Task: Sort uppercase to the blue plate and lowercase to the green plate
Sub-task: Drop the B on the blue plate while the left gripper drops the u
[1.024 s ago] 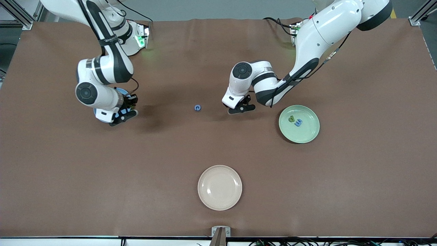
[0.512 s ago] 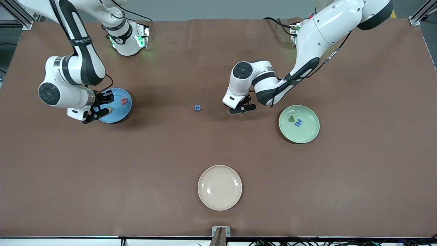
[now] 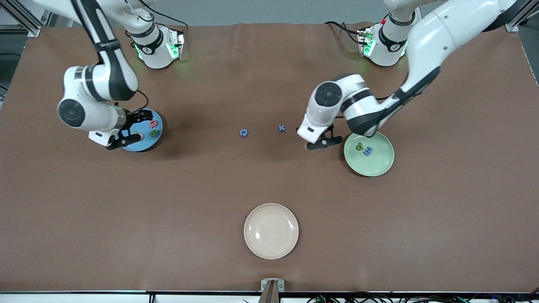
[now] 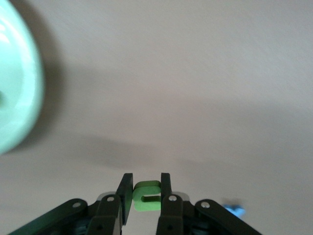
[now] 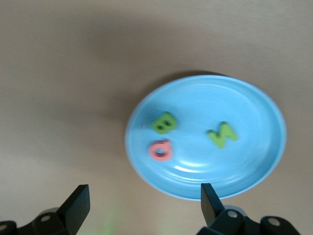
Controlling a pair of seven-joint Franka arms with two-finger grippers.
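The blue plate (image 3: 145, 143) holds a pink-red Q (image 3: 153, 123) and a green B (image 3: 154, 133). The right wrist view shows the plate (image 5: 254, 127) with the B (image 5: 164, 122), the Q (image 5: 161, 150) and a green N (image 5: 222, 134). My right gripper (image 3: 122, 141) is open and empty over the plate's edge (image 5: 144, 196). My left gripper (image 3: 323, 143) is shut on a small green letter (image 4: 146, 196), next to the green plate (image 3: 377, 164). That plate holds a green p (image 3: 359, 146) and a blue m (image 3: 368, 150). A blue G (image 3: 243, 133) and a blue x (image 3: 281, 128) lie on the table.
A cream plate (image 3: 271, 231) sits nearer the front camera, mid-table. The green plate's rim (image 4: 14, 98) and the blue x (image 4: 234, 210) show in the left wrist view. The brown mat covers the whole table.
The green B now lies on the blue plate and my right gripper stands open beside it. My left gripper moved toward the green plate with the green letter, uncovering the blue x.
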